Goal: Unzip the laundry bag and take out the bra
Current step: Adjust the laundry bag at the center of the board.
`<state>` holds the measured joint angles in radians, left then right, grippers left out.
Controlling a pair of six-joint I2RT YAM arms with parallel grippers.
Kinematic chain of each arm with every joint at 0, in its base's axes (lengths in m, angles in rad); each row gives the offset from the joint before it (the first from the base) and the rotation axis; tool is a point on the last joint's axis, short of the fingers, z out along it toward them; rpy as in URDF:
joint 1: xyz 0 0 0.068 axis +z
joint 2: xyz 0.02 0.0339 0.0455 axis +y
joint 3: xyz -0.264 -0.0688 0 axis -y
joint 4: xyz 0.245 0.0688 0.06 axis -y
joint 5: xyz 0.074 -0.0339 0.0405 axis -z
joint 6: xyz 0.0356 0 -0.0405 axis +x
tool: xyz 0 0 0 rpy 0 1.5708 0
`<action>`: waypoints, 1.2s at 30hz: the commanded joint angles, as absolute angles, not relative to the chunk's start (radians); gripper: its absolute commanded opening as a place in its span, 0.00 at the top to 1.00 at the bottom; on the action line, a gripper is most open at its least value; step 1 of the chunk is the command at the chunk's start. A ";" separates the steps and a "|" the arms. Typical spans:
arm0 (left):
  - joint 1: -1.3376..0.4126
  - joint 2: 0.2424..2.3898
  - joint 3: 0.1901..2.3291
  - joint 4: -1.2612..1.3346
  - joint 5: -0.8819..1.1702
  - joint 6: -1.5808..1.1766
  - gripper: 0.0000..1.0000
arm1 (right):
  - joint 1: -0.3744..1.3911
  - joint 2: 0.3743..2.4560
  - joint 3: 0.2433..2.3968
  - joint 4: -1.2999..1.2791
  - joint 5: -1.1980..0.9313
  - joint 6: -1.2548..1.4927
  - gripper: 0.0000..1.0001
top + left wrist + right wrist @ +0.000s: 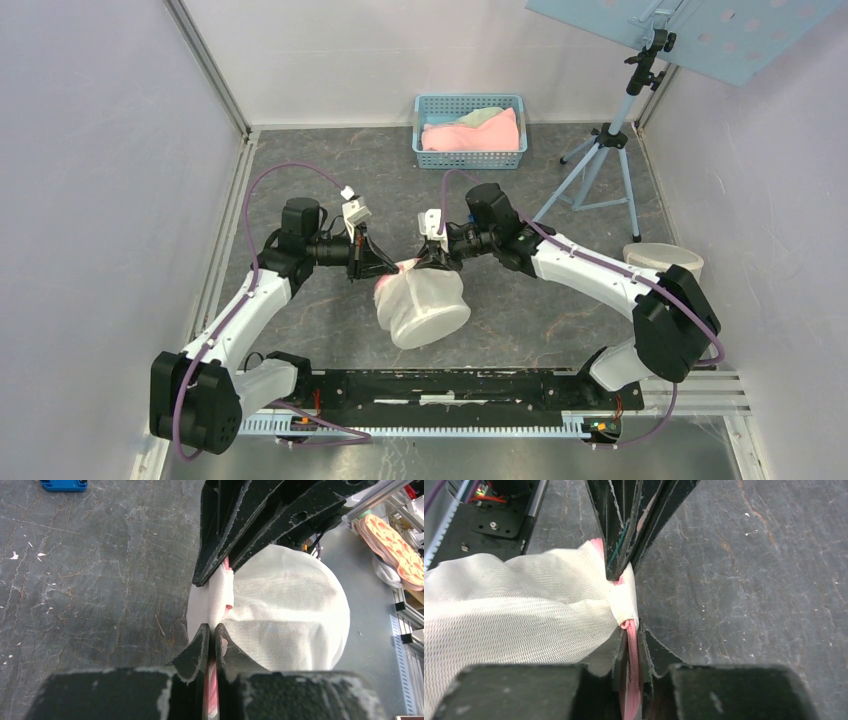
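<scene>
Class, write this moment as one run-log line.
left gripper: shut on zipper | right gripper: shut on zipper | laundry bag: held above table

The left arm (240, 320) and the right arm (590, 272) are each wearing smooth white shells over their long links, with bulky black housings (672, 325) bulging at the joints. A purple cable (262, 182) is trailing along each arm, and a small white camera block (355, 211) is sitting on each wrist. The left pincer (385, 268) and the right pincer (424, 262) are showing matte black, wedge-shaped fingers (192, 656) whose edges are chipping and scuffing pale grey. Both bases are sharing a long black rail (450, 388), where silver screws (494, 525) and a small green light (480, 490) are showing.
</scene>
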<state>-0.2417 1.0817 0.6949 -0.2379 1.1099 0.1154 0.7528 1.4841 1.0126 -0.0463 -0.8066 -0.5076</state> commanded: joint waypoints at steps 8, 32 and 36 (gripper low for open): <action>-0.238 1.014 0.660 -0.036 1.023 -0.102 0.65 | 0.757 1.461 0.997 0.046 -0.781 -0.424 1.00; -0.256 0.998 0.550 0.196 0.943 -0.336 0.58 | 0.765 1.467 0.985 0.097 -0.866 -0.271 1.00; -0.255 0.999 0.545 0.214 0.925 -0.358 0.58 | 0.766 1.463 0.982 0.081 -0.865 -0.288 1.00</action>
